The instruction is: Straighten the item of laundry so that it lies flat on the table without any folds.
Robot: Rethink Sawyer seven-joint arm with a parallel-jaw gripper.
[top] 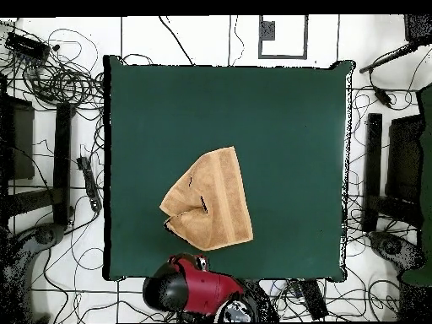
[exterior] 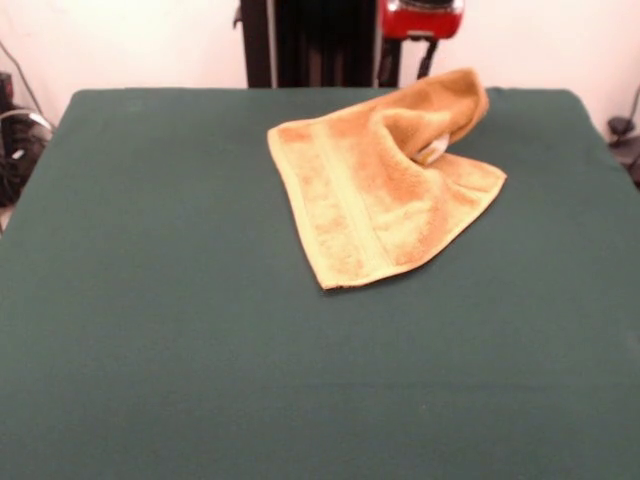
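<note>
One towel (exterior: 370, 195) on the desk (exterior: 150, 300), nothing else on the cloth. Front view: it sits in the far half of the desk, a bit right of centre, close to my pedestal side. Overhead view: the towel (top: 213, 202) is below desk (top: 287, 118) centre, near the edge by my base. Long axis in the front view runs diagonally, from the near corner up to the far-right bunched end. Near part lies flat, one woven band running along it. Far-right part is folded over and humped up, one fold with a dark pocket under it; a bit of white shows in that pocket. My arm (top: 198, 291) is pulled back at the desk edge, red housing (exterior: 420, 18) and dark fingers at the top of the front view. Claw state: open.
</note>
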